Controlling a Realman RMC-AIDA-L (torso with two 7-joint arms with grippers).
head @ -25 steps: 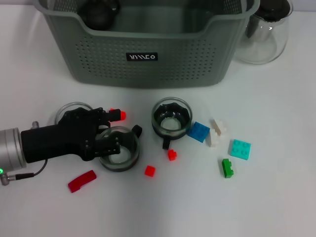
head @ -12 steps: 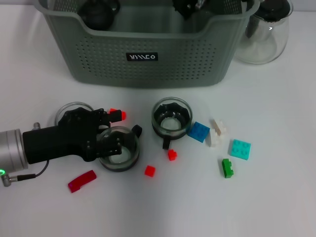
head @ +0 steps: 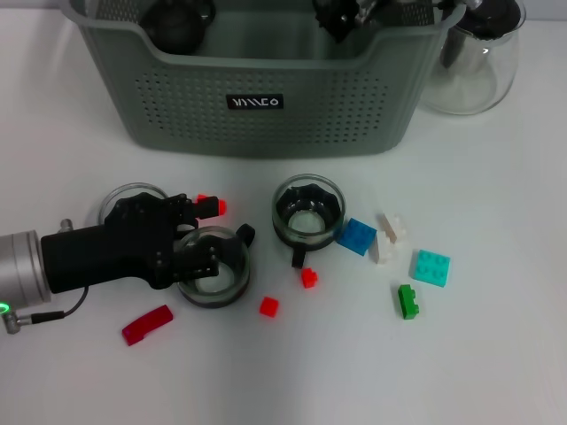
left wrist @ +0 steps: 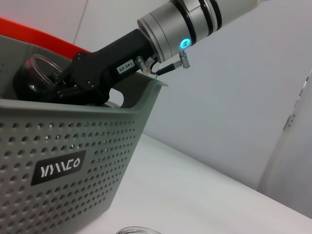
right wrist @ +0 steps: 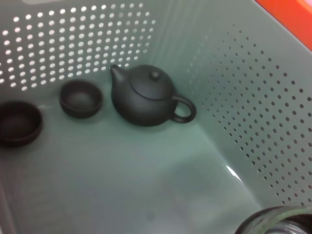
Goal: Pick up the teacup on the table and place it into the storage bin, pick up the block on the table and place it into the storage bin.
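The grey-green storage bin (head: 266, 97) stands at the back of the table. My left gripper (head: 197, 235) lies low at the left, open, its fingers hovering above a glass teacup (head: 221, 282). A second glass teacup (head: 307, 212) sits mid-table, and a third (head: 128, 195) shows behind the left gripper. My right gripper (left wrist: 68, 87) reaches into the bin (left wrist: 73, 161), shut on a glass teacup (left wrist: 39, 68) whose rim (right wrist: 278, 222) also shows in the right wrist view. Loose blocks lie around: red (head: 308, 277), blue (head: 356, 236), teal (head: 430, 266) and green (head: 407, 301).
Inside the bin (right wrist: 253, 97) sit a black teapot (right wrist: 144, 95) and two small dark cups (right wrist: 80, 99). A clear glass carafe (head: 474, 62) stands right of the bin. More red pieces (head: 268, 306), a red curved piece (head: 147, 324) and a white block (head: 388, 239) lie on the table.
My right gripper has come into the head view over the bin's far side. The left gripper has barely shifted at the cup.
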